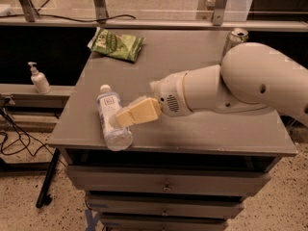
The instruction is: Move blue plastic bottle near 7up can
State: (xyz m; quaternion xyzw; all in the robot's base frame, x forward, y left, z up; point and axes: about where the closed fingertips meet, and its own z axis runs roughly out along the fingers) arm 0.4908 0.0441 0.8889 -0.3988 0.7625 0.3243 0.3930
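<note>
The blue plastic bottle (111, 117) lies on its side near the front left of the grey table (192, 71), white cap toward the back. My gripper (124, 117) reaches in from the right; its tan fingers (139, 112) are right at the bottle's right side, about mid-length. The 7up can (234, 39) stands upright at the table's back right, partly hidden behind my white arm (240, 85).
A green snack bag (117, 44) lies at the table's back left. A white pump dispenser bottle (38, 79) stands on a lower shelf to the left. Drawers sit under the table front. A metal rail runs behind the table.
</note>
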